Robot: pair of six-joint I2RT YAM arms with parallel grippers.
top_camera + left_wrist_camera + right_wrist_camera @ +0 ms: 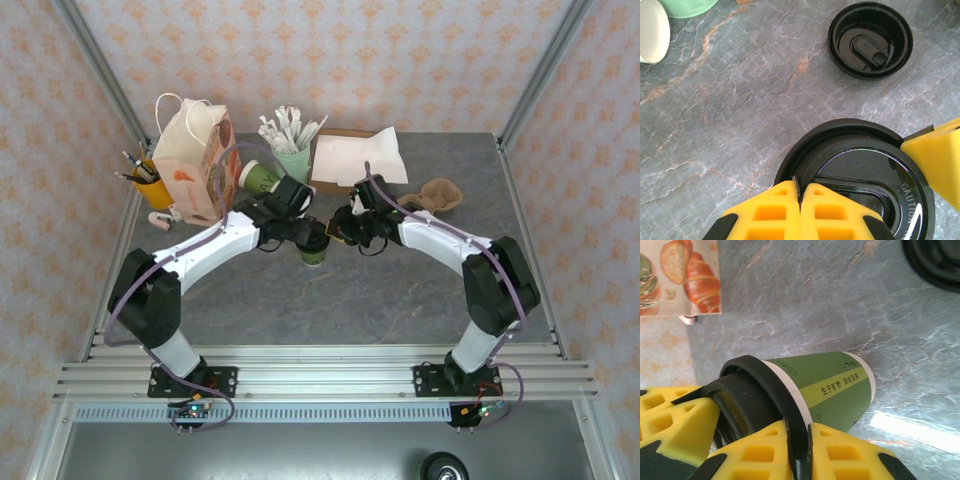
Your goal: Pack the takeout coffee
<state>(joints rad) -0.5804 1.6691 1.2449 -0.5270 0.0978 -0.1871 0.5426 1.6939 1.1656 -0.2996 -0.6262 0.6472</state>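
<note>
While peeking down from above, seeing the takeout coffee [314,252] standing center of the surface [400,300], black lid [855,165] on. Got the left tool [800,187] squeezed closed atop that lid, right tool [797,427] pinching its rim.

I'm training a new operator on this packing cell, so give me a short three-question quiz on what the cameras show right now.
1. True or false: the takeout coffee stands on the table with its black lid on.
2. Multiple choice: the right pincer is closed on A) the lid's rim, B) a napkin, C) a pen.
3. Fill in: the ___ pincer is shut, fingertips together over the lid's top.

Key: 1 true; 2 A; 3 left pincer.
</note>
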